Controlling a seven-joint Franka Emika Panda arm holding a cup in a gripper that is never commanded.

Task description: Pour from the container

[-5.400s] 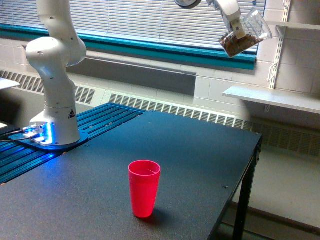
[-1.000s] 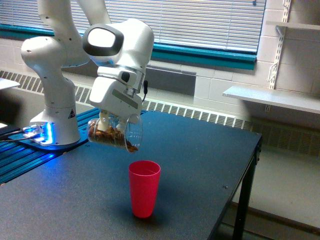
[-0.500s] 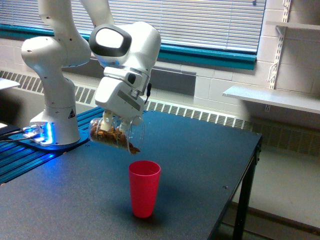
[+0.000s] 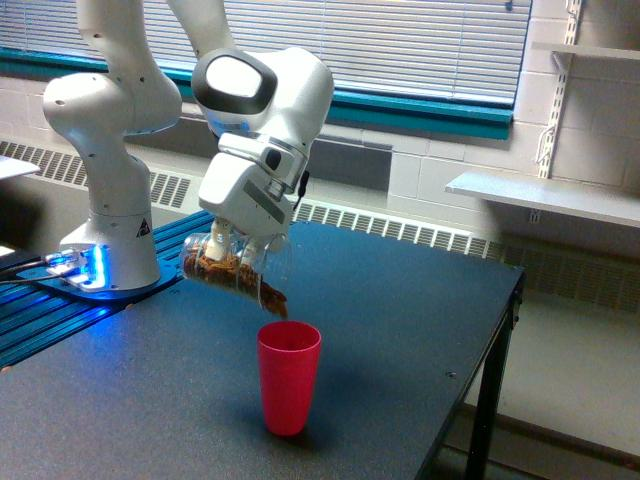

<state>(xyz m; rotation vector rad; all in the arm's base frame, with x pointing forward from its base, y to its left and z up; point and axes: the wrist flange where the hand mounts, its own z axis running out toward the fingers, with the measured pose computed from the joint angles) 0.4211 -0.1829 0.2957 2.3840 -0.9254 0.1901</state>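
Exterior view shows the gripper clamped on the container, tipped mouth-down at eleven o'clock above the red cup. Nuts crowd the lip; tilting gently should keep spill inside the rim.

Counting what's showing: 1 robot arm with 1 gripper, 1 clear container tilting over, 1 red cup standing, 1 dark table. Brown bits inside the container are piling together, too small to count. Behind, 1 window blind, 2 wall shelves and 1 long radiator grille are showing.
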